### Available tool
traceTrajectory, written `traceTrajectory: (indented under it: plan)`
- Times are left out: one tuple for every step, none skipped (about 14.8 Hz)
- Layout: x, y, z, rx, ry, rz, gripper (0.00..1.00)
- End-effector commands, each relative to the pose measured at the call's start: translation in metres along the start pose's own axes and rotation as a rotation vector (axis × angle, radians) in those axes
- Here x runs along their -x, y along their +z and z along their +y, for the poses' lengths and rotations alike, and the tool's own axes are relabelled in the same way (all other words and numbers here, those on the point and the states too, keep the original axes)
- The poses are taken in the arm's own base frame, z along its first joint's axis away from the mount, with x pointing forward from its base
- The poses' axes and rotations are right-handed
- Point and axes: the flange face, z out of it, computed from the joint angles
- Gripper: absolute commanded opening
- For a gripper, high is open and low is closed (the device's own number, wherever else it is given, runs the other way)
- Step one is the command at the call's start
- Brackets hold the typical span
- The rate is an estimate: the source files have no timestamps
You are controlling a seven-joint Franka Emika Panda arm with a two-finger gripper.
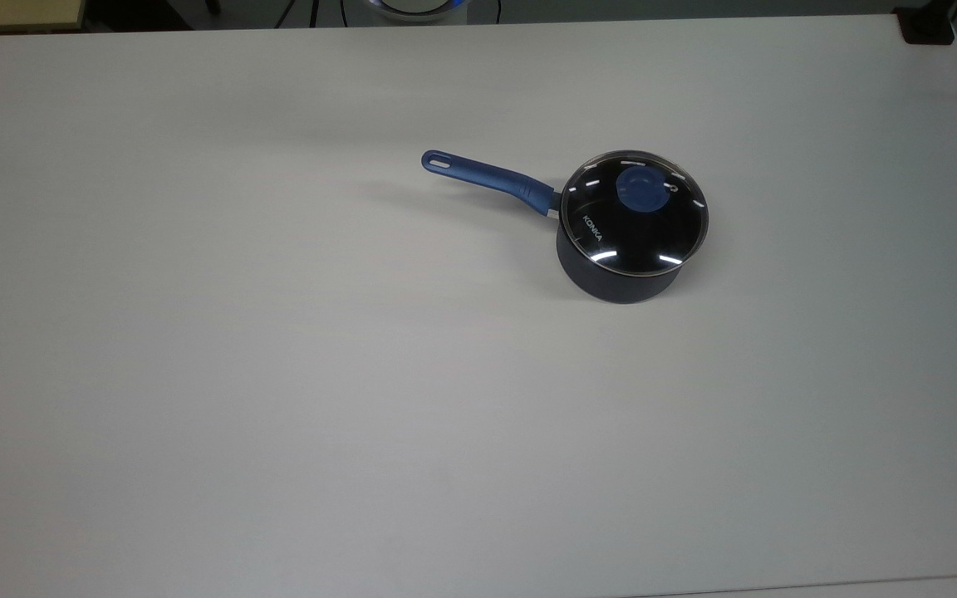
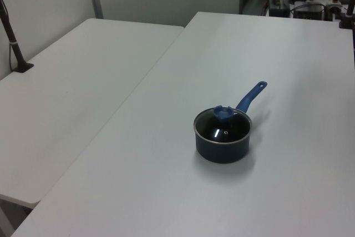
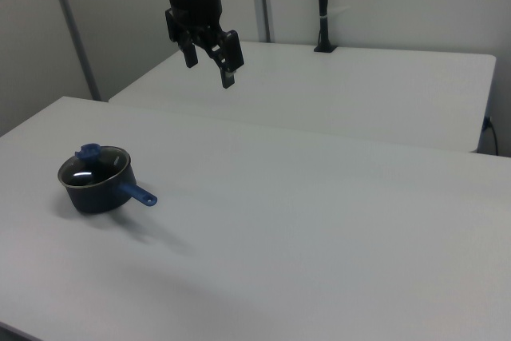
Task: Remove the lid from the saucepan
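My gripper point(image 3: 209, 59) hung spread and empty, high above and well apart from the pan point(image 1: 615, 274), whose lid point(image 1: 635, 214) sat seated, knob point(image 1: 641, 188) up for grabbing.

Glossy glass lid point(image 1: 635, 223) (thin metal rim) on a dark, smooth saucepan point(image 1: 616, 281); matt white table point(image 1: 279, 374).

Saucepan point(image 1: 611, 278) sits on white table point(image 1: 279, 374), right of table's middle in top view. Lid point(image 1: 635, 213) rests flat on saucepan, closed. Blue knob point(image 1: 641, 189) at lid's middle. White "KONKA" word on glass, left of knob. Long blue handle point(image 1: 487, 174) sticks out from saucepan toward top view's left, slot at tip.
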Motion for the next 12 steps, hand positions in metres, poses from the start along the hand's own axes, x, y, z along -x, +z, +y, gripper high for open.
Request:
traceTrajectory:
  plan:
    - [0.004, 0.001, -0.001, -0.021, -0.021, -0.008, 1.0]
    - [0.004, 0.001, -0.001, -0.023, -0.022, -0.008, 1.0]
    - [0.004, 0.001, -0.001, -0.021, -0.022, -0.008, 1.0]
    - [0.004, 0.001, -0.002, -0.02, -0.023, -0.008, 1.0]
    - [0.004, 0.001, -0.002, -0.02, -0.025, -0.008, 1.0]
    - [0.003, 0.002, -0.003, -0.02, -0.026, -0.01, 1.0]
    - [0.003, 0.003, -0.004, -0.018, -0.024, -0.012, 1.0]
    - [0.001, 0.008, -0.005, -0.017, -0.023, -0.019, 1.0]
    - [0.0, 0.01, -0.006, -0.018, -0.021, -0.023, 1.0]
    - [0.0, 0.011, -0.007, -0.019, -0.021, -0.023, 1.0]
    - [0.0, 0.01, -0.008, -0.019, -0.023, -0.021, 1.0]
    - [0.0, 0.012, -0.016, -0.021, -0.036, -0.025, 1.0]
